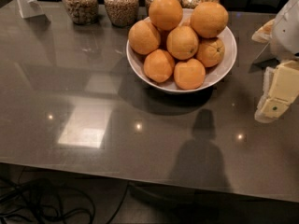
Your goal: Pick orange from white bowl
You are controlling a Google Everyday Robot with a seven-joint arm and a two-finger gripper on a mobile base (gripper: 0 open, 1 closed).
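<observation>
On the glossy desk (93, 55), the white bowl (230, 45) sits left of and beyond the jaws hanging clear at the right, its oranges (182, 42) heaped high, probably easiest reached from above; the jaws' spread I cannot tell.

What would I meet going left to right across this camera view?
White stand → first grain jar → second grain jar → white bowl heaped with oranges → the robot's pincer at the right edge.
</observation>
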